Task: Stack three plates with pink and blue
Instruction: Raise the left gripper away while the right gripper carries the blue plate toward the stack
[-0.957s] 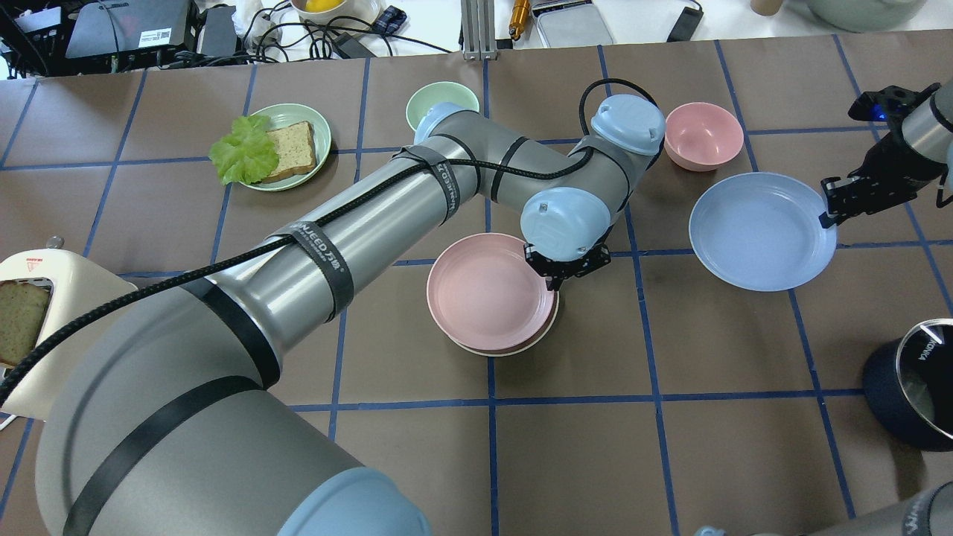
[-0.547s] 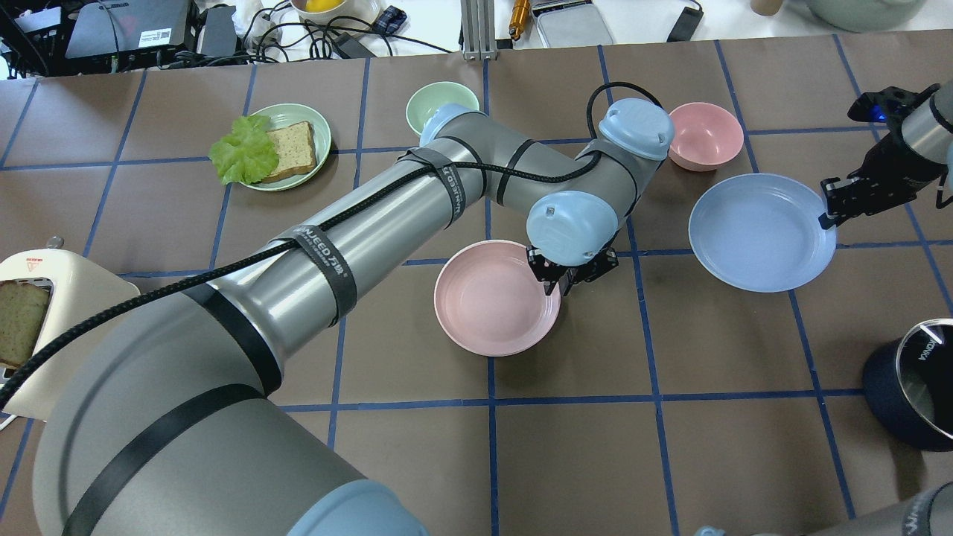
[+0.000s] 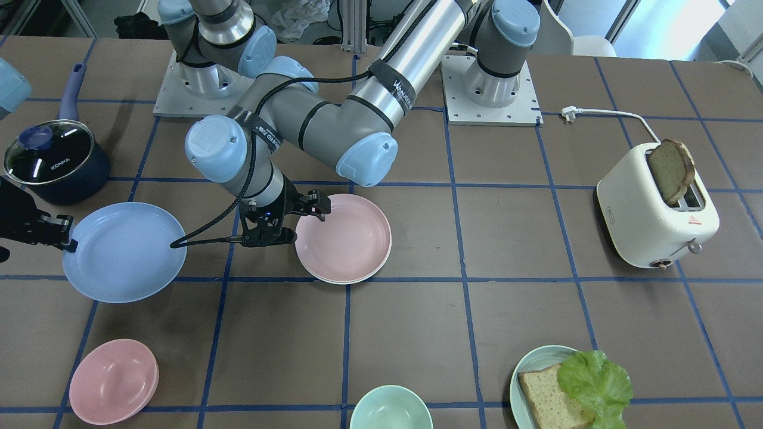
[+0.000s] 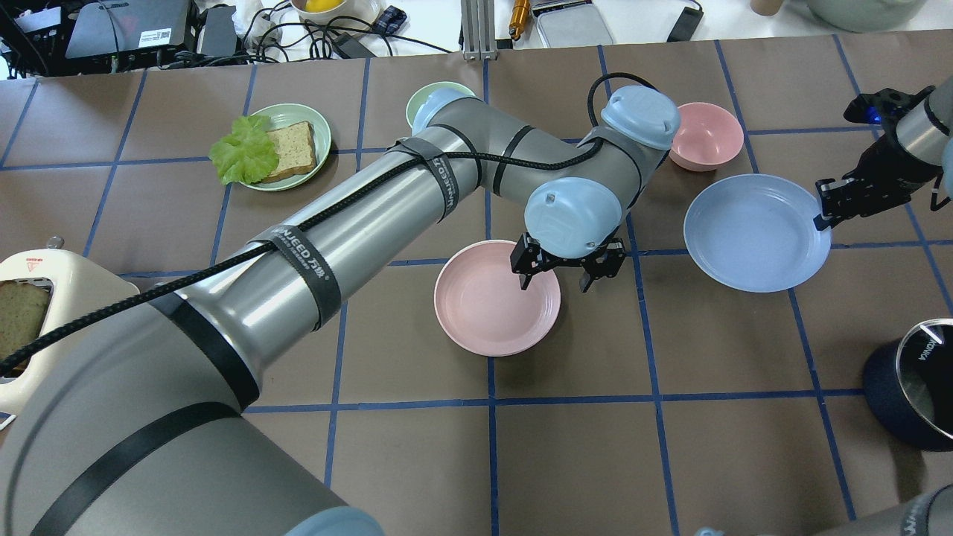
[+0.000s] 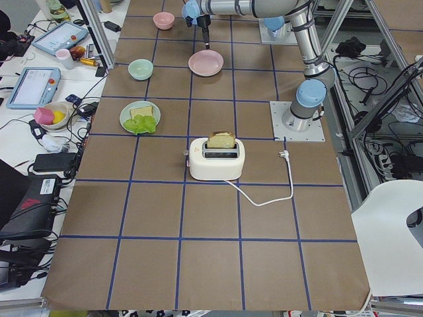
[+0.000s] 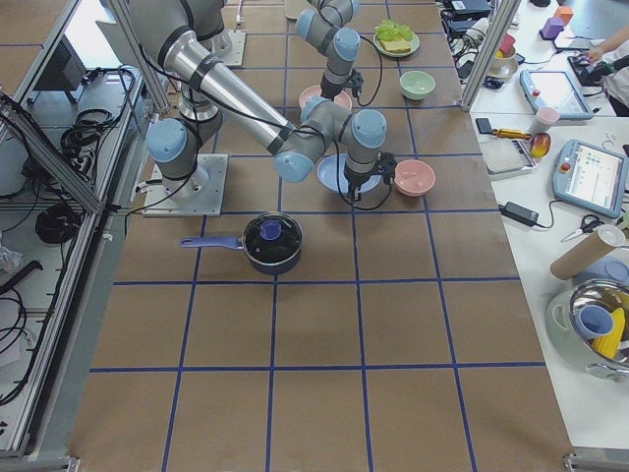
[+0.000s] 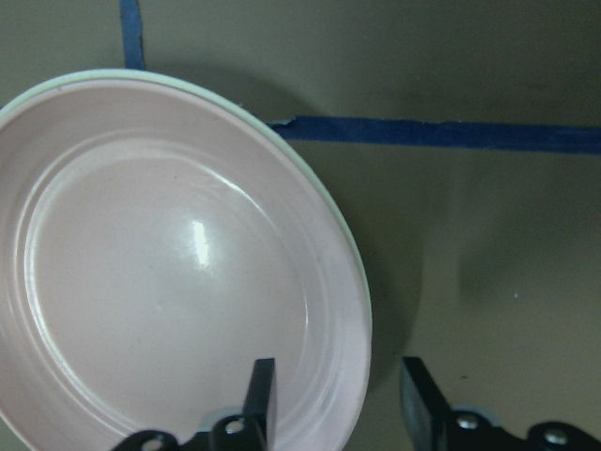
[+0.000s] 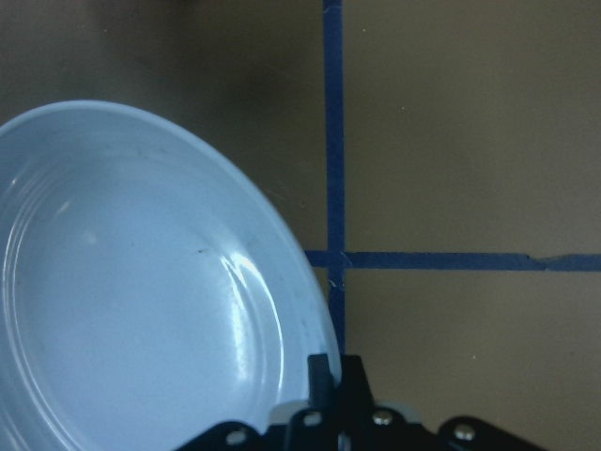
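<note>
The pale pink plate [image 4: 497,298] lies nested on the cream-white plate, of which only a thin rim [image 7: 365,282] shows. My left gripper [image 4: 553,283] is open, its fingers astride the pink plate's right rim and holding nothing; it also shows in the left wrist view [image 7: 338,404]. The periwinkle blue plate [image 4: 756,231] is to the right. My right gripper [image 4: 819,216] is shut on its right rim, as the right wrist view [image 8: 329,376] shows.
A pink bowl [image 4: 703,134] stands just behind the blue plate. A mint bowl [image 4: 428,100] is partly hidden by my left arm. A mint plate with bread and lettuce [image 4: 279,145], a toaster [image 4: 30,327] and a dark pot [image 4: 912,383] stand around.
My left gripper set the pink plate squarely on the cream plate, then opened and let go. The blue plate in my right gripper shifted slightly left.
</note>
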Available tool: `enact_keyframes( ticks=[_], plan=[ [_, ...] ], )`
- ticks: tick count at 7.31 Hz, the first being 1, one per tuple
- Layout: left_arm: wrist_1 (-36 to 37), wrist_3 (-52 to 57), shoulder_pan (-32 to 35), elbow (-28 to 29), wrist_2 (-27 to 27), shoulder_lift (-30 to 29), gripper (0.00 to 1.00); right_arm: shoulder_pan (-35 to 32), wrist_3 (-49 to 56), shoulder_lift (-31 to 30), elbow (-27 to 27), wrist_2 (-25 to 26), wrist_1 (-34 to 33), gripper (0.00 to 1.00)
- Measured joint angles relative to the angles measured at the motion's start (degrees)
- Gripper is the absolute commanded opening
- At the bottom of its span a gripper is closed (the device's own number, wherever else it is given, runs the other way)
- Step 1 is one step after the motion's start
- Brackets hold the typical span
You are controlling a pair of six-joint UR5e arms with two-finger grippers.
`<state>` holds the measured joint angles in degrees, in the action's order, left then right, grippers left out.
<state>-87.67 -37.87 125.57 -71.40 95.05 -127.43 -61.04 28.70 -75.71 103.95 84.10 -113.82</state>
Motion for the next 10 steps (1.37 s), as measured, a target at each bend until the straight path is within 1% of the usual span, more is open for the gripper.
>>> enact_keyframes(
  ticks=[1, 2, 3, 5, 8, 10],
  plan=[
    [-2.3, 1.4, -0.2, 1.2, 2.0, 1.3, 1.00, -1.6, -2.3, -0.8, 0.5, 0.0, 0.0, 0.00],
    [-4.2, 2.4, -0.5, 2.3, 4.5, 2.7, 1.00, -3.2, -5.0, -2.0, 1.8, 0.0, -0.1, 0.00],
    [-5.2, 3.6, -1.4, 2.7, 5.9, 4.3, 1.00, -4.3, -7.4, -3.2, 3.7, -0.3, -0.4, 0.00],
    [-6.0, 6.9, -4.7, 2.8, 6.5, 7.5, 1.00, -8.8, -13.2, -5.8, 5.8, -0.3, -0.9, 0.00],
    [-7.2, 14.9, -10.8, 2.4, 6.6, 12.0, 1.00, -16.5, -23.9, -8.4, 6.5, -0.2, -0.8, 0.00],
    [-7.6, 21.2, -15.3, 1.1, 6.6, 15.1, 1.00, -24.3, -32.7, -8.4, 6.8, -0.3, -1.4, 0.00]
  ],
)
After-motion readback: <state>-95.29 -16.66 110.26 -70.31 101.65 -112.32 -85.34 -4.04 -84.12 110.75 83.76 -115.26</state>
